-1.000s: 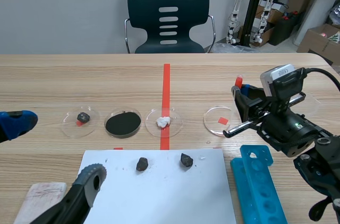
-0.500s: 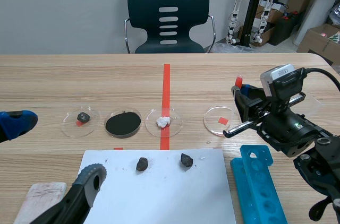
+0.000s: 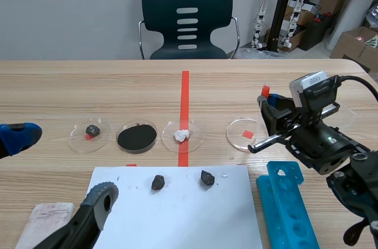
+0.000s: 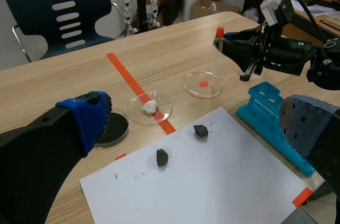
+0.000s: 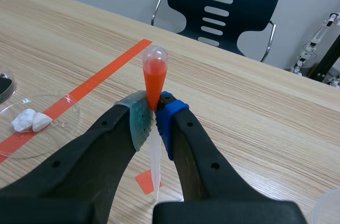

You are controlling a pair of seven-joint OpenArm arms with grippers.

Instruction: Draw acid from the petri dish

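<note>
Partly hidden, the pipette [image 5: 154,78] stands between the right fingers [image 5: 137,124].

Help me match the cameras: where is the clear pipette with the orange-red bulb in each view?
Scene view: pipette at right, in the right gripper.
Left wrist view: pipette ahead, beyond the blue rack.
Right wrist view: pipette clamped between the fingers.
Shared landmark: clear petri dish of white lumps.

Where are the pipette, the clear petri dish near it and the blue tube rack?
pipette [image 5: 154,78]: right wrist view, on its orange bulb.
clear petri dish [image 3: 238,128]: scene view, bare floor near its rim.
blue tube rack [image 3: 295,213]: scene view, on its top face.
</note>
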